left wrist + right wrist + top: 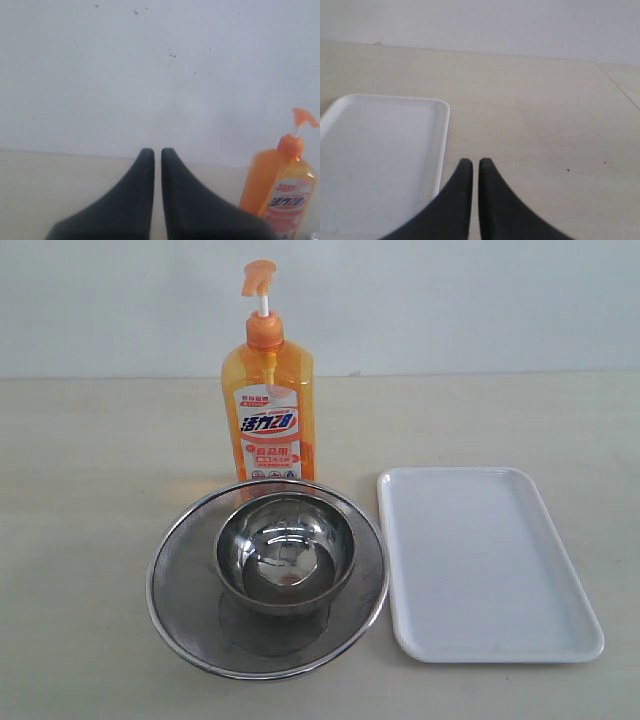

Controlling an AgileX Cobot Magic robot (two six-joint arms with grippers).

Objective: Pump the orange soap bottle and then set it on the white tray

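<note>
The orange soap bottle (268,405) stands upright at the back middle of the table, pump head raised on its white stem. It also shows in the left wrist view (280,192), off to one side of my left gripper (157,151), which is shut and holds nothing. The white tray (480,560) lies flat to the right of the bottle, with nothing on it. In the right wrist view my right gripper (472,162) is shut and empty, just beside the white tray's (380,150) rim. Neither gripper shows in the exterior view.
A round steel plate with a steel bowl (286,552) on it sits in front of the bottle, left of the tray. A pale wall runs behind the table.
</note>
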